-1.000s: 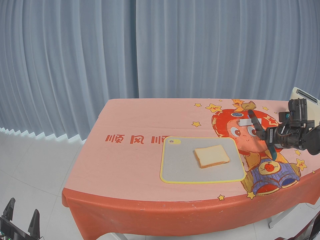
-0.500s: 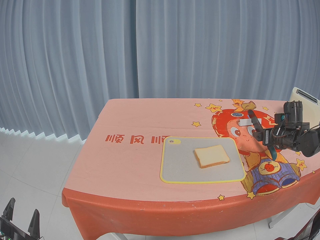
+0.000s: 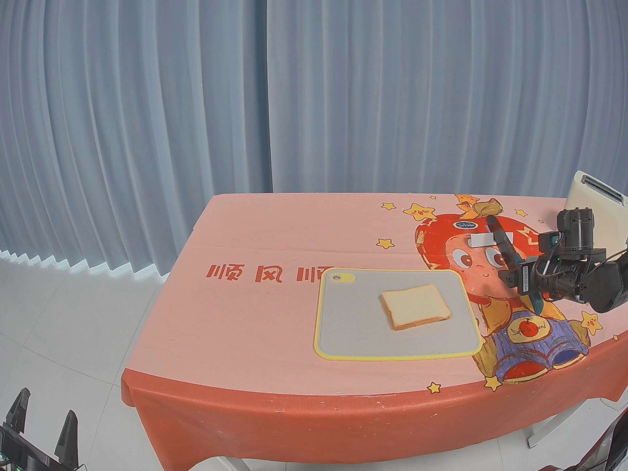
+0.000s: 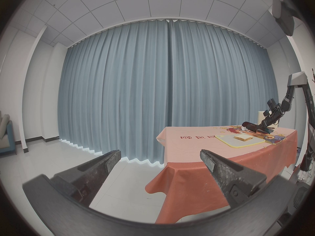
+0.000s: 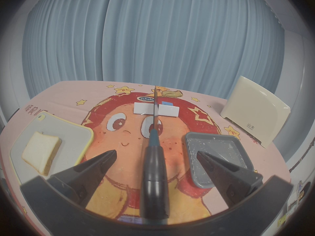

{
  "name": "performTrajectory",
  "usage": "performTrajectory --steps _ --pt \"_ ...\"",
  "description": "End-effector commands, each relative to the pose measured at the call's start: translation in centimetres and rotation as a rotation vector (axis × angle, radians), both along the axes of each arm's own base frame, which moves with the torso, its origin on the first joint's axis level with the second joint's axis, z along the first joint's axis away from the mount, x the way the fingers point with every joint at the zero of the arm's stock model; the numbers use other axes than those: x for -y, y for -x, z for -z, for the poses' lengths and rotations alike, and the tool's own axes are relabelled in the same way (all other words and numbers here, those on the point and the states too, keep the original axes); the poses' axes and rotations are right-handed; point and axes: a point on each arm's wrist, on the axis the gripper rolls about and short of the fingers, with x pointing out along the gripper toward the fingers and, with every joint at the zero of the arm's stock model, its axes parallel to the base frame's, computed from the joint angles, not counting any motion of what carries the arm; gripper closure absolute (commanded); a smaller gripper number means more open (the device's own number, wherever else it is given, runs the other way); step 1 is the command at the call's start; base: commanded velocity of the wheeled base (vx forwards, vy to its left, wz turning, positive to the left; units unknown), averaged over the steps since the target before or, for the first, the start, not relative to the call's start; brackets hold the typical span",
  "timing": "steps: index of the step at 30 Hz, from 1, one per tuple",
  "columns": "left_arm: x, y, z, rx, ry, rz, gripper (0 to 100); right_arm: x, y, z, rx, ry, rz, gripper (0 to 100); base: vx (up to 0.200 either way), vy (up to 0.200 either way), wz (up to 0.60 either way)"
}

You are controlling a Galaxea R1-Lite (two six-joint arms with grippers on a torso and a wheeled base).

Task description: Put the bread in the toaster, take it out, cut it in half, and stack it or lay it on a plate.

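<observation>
Before me grey-blue pleated curtain spans room's far side. White tiled floor below. Orange-clothed table stands near me. Overhead I see panelled ceiling, white wall beside curtain.

The tablecloth is matt cloth; the cutting board and toaster look like smooth plastic.

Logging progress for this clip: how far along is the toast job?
Done: bread lies whole on the cutting board, outside the toaster; whether toasted, cannot tell. In hand: the open right tool straddles the knife beside the board. Still to do: cutting, then plating on the grey tray.
</observation>
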Motion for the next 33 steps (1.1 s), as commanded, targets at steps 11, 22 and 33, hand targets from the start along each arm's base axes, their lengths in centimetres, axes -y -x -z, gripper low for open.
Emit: performTrajectory --steps 11,22,33 --pt "0.0 -0.1 0.5 -0.012 0.000 0.000 0 -0.1 -0.7 1.1 -0.002 0.000 -0.006 0 0.000 0.000 0.00" --pt "0.0 -0.1 0.5 -0.012 0.000 0.000 0 -0.2 -0.5 1.1 -0.003 0.000 -0.011 100 0.000 0.000 0.00" --pt "0.0 -0.1 0.5 -0.012 0.000 -0.002 0 -0.3 -0.1 0.1 0.029 -0.004 -0.012 100 0.000 0.000 0.00"
